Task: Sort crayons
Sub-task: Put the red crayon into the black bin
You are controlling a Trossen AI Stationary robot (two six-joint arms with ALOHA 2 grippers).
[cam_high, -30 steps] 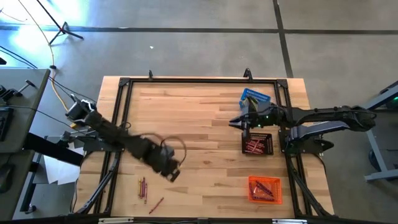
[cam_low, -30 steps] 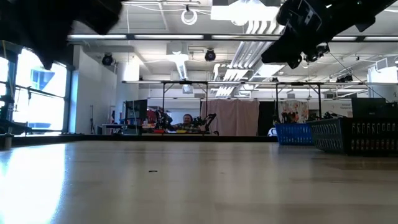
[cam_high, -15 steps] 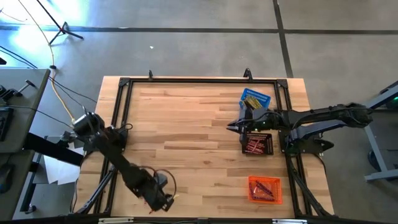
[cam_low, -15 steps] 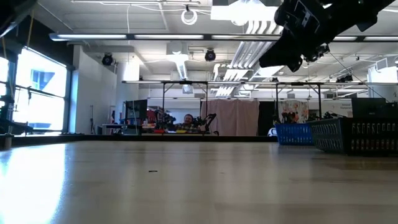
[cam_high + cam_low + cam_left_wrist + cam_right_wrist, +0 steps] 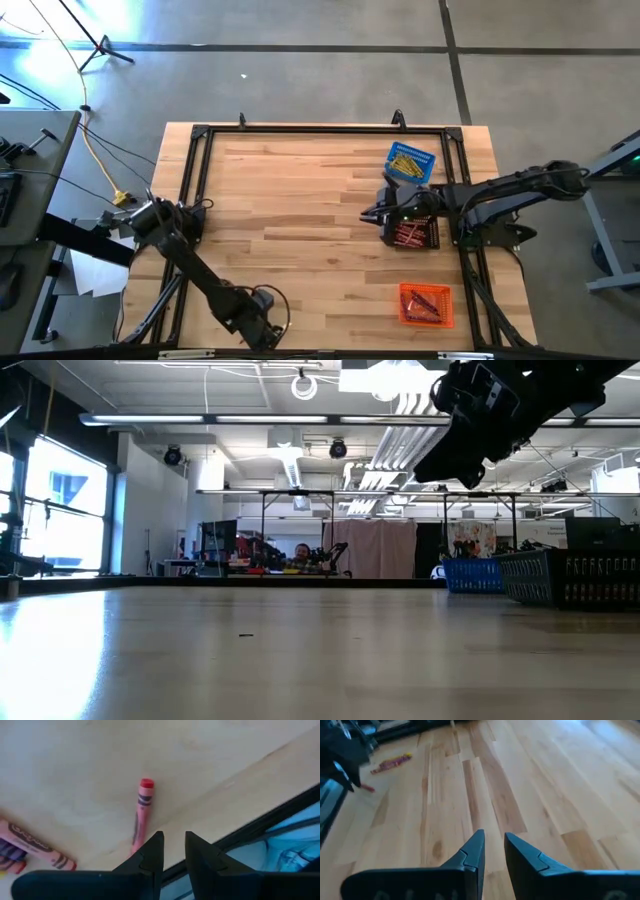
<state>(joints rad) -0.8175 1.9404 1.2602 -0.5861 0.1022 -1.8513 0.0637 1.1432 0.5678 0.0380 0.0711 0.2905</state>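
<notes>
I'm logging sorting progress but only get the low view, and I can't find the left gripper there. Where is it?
Observer: The left gripper is at the table's edge, bottom-left in the high view.
Operator: Anything in front of it?
Observer: A pink crayon lies loose on the wood just ahead.
Operator: And the dark arm overhead?
Observer: That is the right gripper, beside the black basket holding red crayons.
</notes>
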